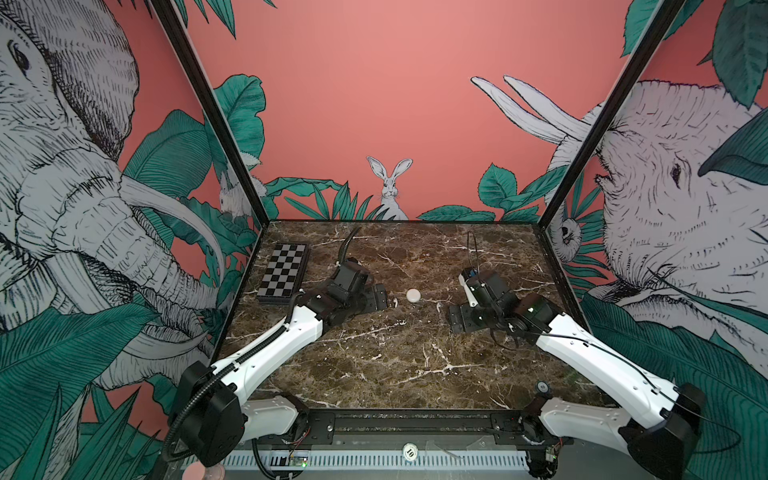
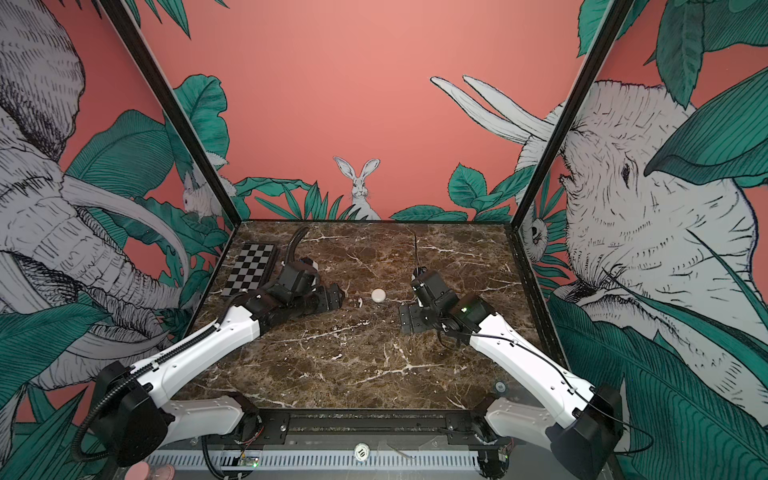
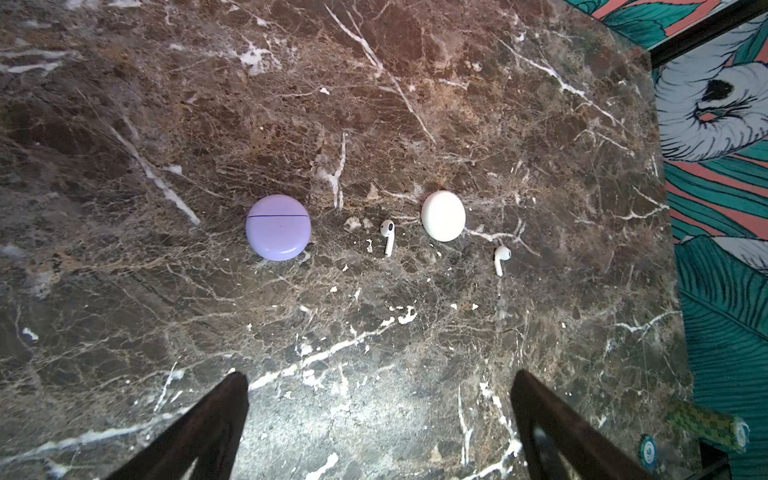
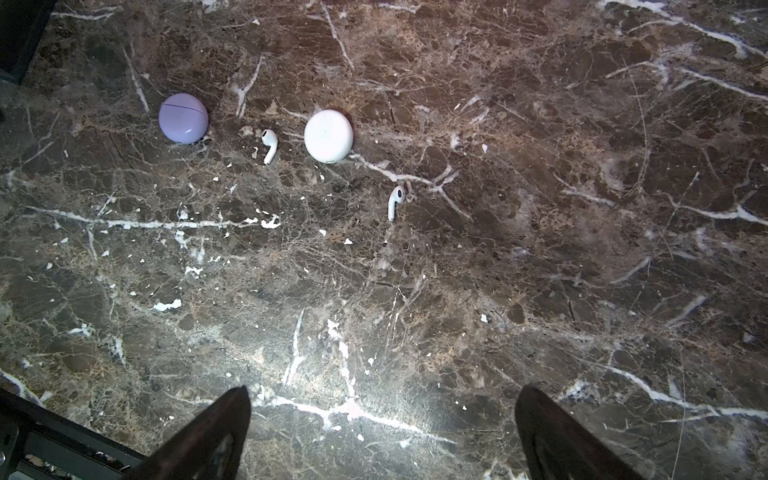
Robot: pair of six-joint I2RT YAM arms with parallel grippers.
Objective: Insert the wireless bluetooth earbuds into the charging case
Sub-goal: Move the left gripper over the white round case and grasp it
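Earbuds [image 3: 387, 237] lie on marble tabletop [image 3: 374, 104] amid jungle-mural walls [image 1: 415, 104]; left hand [image 3: 379, 373] and right hand [image 4: 383, 387] spread wide.

Round lilac case [image 3: 278, 227] and round white case [image 3: 443, 215] lay shut. Between them lay the first white earbud [image 3: 387, 235]; the second white earbud [image 3: 500, 257] lay near the white case.

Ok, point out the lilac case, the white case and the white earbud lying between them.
lilac case [image 3: 277, 233]: left wrist view, dome just below the seam.
white case [image 3: 443, 216]: left wrist view, centre of top.
white earbud [image 3: 388, 237]: left wrist view, where head meets stem.
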